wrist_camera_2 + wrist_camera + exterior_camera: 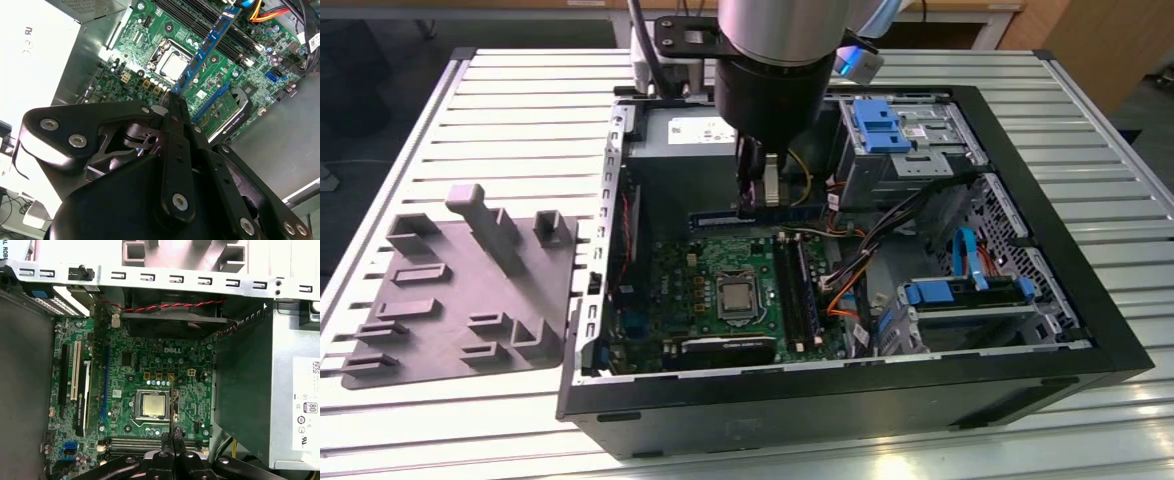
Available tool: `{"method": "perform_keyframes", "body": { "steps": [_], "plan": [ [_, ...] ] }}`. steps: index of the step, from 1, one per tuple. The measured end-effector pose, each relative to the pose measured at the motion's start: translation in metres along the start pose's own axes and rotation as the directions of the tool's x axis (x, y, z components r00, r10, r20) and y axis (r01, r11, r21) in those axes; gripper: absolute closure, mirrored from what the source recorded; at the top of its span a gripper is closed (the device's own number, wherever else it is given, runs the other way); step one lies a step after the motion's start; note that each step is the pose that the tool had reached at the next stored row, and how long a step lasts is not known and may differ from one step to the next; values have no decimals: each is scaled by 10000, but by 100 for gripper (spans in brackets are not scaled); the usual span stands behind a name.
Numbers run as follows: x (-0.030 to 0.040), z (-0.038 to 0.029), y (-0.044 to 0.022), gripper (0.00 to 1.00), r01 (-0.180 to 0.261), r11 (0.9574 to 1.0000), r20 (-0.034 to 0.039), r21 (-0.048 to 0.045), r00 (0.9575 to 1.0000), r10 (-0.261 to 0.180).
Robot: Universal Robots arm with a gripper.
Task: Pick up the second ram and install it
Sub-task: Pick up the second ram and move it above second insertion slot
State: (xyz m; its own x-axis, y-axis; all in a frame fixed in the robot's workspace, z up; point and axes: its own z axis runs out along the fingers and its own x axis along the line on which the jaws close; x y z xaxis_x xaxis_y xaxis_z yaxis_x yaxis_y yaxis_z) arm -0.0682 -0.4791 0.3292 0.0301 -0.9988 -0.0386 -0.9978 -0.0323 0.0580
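Hand (751,206) clenched on the second ram (205,47). The stick is pinched between the fingers and held clear of the board, above the motherboard (700,270) inside the open computer case (854,410).

Exterior view, left to right:
- Grey fixture (454,290) on the table (520,100), well apart from the hand, off to the exterior view's left of it.
- Processor socket (738,295), below the hand and nearer the camera.
- Memory slots (795,290), long and black, just beside the socket, below the hand and a little to the exterior view's right of it.
- Drive bays (961,300) with blue tabs, well apart from the hand, to the exterior view's right.

Key relation: the stick's long axis lies across the slots, not along them. Both wrist views agree. In the first wrist view the stick shows edge-on as a thin line reaching from the fingertips over the socket, with the slots crosswise beneath.

Judgement: stick lifted, not yet seated, and neither above a slot nor in line with one.
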Motion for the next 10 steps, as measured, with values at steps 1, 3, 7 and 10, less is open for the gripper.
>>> {"method": "perform_keyframes", "body": {
  "steps": [1, 3, 7, 10],
  "plan": [
    [0, 3, 0, 88, 0, 10000, 0, 0, 10000, 0],
    [0, 8, -1, 88, 0, 10000, 0, 1, 10000, 0],
    [1, 21, -1, 88, 0, 10000, 3, 1, 10000, 0],
    [1, 32, -2, 88, 0, 10000, 0, 0, 10000, 0]
  ]
}}
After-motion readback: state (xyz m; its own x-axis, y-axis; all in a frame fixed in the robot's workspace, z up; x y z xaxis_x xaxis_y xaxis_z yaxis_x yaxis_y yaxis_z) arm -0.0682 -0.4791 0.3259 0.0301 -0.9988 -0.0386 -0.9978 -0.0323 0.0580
